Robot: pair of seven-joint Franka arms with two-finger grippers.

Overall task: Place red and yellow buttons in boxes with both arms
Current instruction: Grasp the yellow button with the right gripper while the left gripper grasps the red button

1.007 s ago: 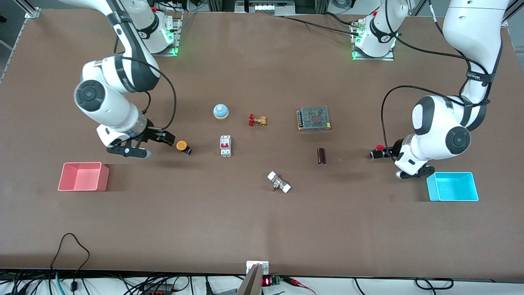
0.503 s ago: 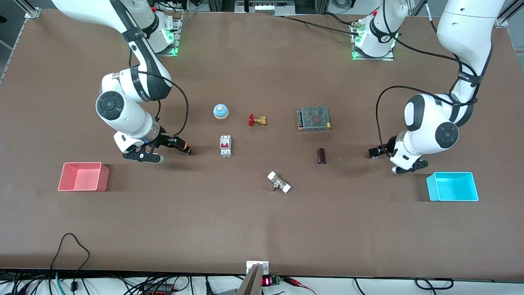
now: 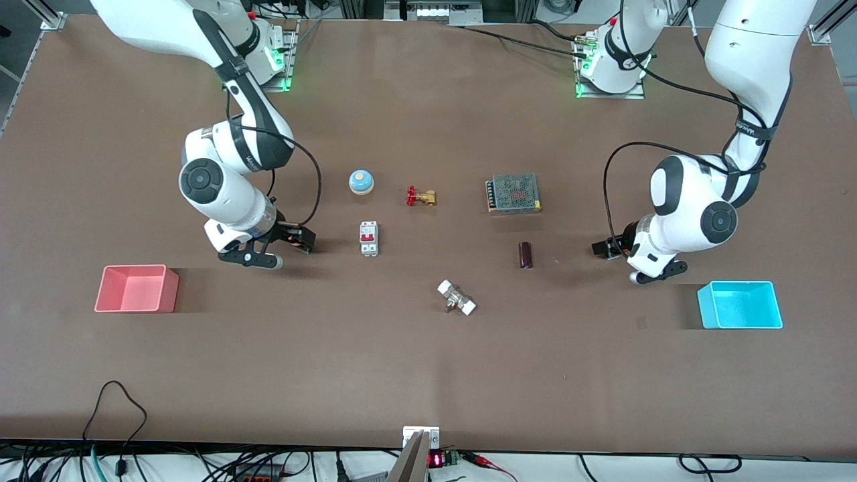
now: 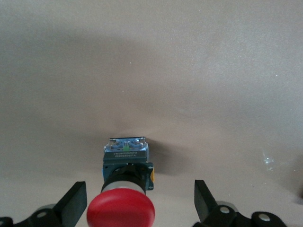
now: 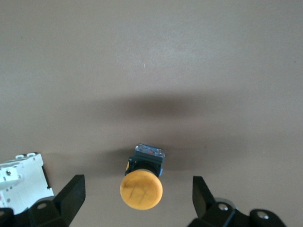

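Observation:
My right gripper (image 3: 300,239) is open and low over the table, and the yellow button (image 5: 141,189) lies below its fingers (image 5: 73,191) on its side, cap toward the wrist. My left gripper (image 3: 601,248) is open too, with the red button (image 4: 120,210) lying between its fingers (image 4: 206,201), untouched. In the front view both buttons are hidden by the grippers. The pink-red box (image 3: 137,289) stands empty at the right arm's end of the table. The cyan box (image 3: 740,304) stands empty at the left arm's end.
Between the arms lie a white circuit breaker (image 3: 369,238), also in the right wrist view (image 5: 21,182), a blue dome (image 3: 361,181), a brass valve (image 3: 420,196), a meshed power supply (image 3: 514,193), a dark cylinder (image 3: 526,254) and a white fitting (image 3: 456,298).
Both arms moved toward the middle of the table. The right gripper closed in over the yellow button and the left over the red button; both buttons stay on the table.

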